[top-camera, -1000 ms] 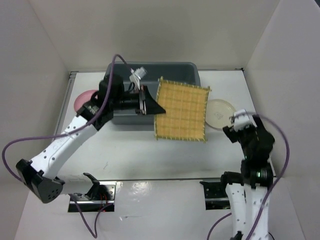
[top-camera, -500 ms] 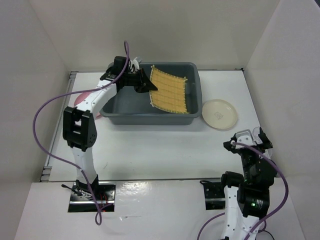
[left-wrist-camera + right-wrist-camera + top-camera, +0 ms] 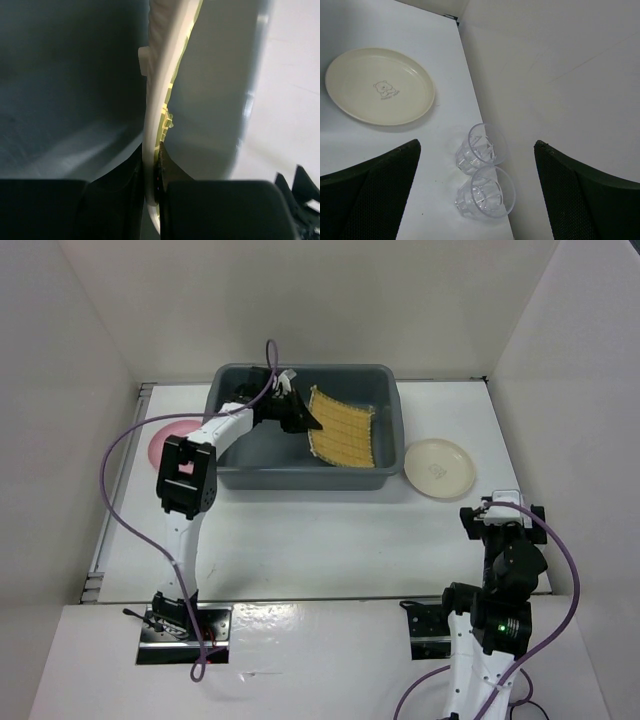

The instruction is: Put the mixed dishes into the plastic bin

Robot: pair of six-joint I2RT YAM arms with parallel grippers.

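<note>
The yellow-tan bamboo mat (image 3: 342, 430) hangs tilted inside the dark grey plastic bin (image 3: 300, 480), its lower edge near the bin floor. My left gripper (image 3: 297, 413) is shut on the mat's left edge. In the left wrist view the mat (image 3: 156, 95) shows edge-on between the closed jaws, with the bin wall (image 3: 215, 100) beside it. The pink plate (image 3: 162, 443) lies left of the bin, partly hidden by my left arm. The cream-white plate (image 3: 438, 468) lies right of the bin and also shows in the right wrist view (image 3: 380, 85). My right gripper (image 3: 500, 512) is open and empty, nearer than the cream plate.
Two clear glasses (image 3: 481, 147) (image 3: 487, 192) stand together against the right wall, below my open right fingers (image 3: 375, 195). White walls enclose the table on the left, back and right.
My left gripper has carried the mat from above the bin's front down into the bin. My right arm has pulled back from the cream plate toward its base.
</note>
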